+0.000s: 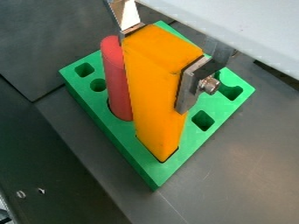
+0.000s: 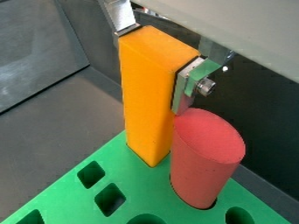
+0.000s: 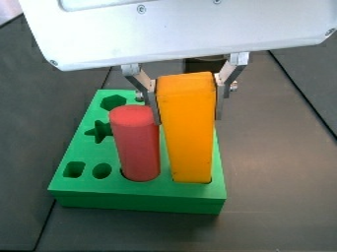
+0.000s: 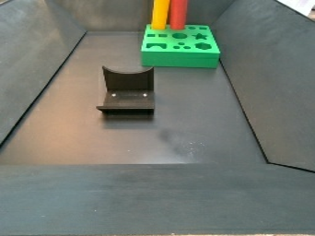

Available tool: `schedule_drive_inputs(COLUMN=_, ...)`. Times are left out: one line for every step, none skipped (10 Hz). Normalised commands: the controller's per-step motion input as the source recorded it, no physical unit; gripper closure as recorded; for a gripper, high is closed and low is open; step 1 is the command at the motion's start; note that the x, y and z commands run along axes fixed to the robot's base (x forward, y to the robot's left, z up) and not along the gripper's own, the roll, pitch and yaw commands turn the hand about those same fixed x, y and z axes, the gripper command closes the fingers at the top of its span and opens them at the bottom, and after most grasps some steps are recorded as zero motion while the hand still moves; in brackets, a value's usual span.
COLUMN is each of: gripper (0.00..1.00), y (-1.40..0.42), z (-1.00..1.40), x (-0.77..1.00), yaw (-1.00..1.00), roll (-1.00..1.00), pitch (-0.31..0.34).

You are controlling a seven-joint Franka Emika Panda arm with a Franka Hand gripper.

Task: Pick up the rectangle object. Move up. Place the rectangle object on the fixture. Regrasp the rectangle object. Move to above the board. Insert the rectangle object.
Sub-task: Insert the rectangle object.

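The yellow-orange rectangle object (image 1: 156, 96) stands upright with its lower end in a hole near the edge of the green board (image 1: 228, 103). It also shows in a wrist view (image 2: 149, 96) and in both side views (image 3: 188, 128) (image 4: 160, 11). My gripper (image 1: 158, 58) is at the block's top, one silver finger (image 1: 193, 84) flat against each side, shut on it. The gripper also shows in a wrist view (image 2: 156, 59) and a side view (image 3: 182, 81). The dark fixture (image 4: 125, 90) stands apart from the board on the floor, with nothing on it.
A red cylinder (image 3: 134, 143) stands upright in the board right beside the block, nearly touching it; it also shows in a wrist view (image 2: 205, 166). Several other cut-outs in the board (image 4: 197, 51) are open. Dark sloping walls (image 4: 43, 92) ring the floor.
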Motion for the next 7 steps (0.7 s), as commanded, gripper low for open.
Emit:
schedule_drive_inputs(gripper=1.00, y=-0.37, z=-0.68, x=0.46, yaw=0.03, roll=0.29, pitch=0.000)
schedule_drive_inputs(gripper=1.00, y=-0.41, z=-0.56, x=0.71, yaw=0.00, roll=0.31, pitch=0.113)
schedule_drive_inputs(gripper=1.00, y=-0.36, z=-0.35, x=0.66, yaw=0.00, roll=0.41, pitch=0.177)
schedule_drive_inputs(gripper=1.00, y=-0.28, z=-0.19, x=0.59, yaw=0.00, roll=0.48, pitch=0.216)
schedule_drive_inputs(gripper=1.00, y=-0.29, z=-0.25, x=0.61, yaw=0.00, roll=0.46, pitch=0.156)
schedule_drive_inputs(gripper=1.00, y=-0.13, z=-0.29, x=0.23, yaw=0.04, roll=0.18, pitch=0.090)
schedule_drive_inputs(gripper=1.00, y=-0.23, z=-0.45, x=0.34, yaw=0.04, roll=0.37, pitch=0.137)
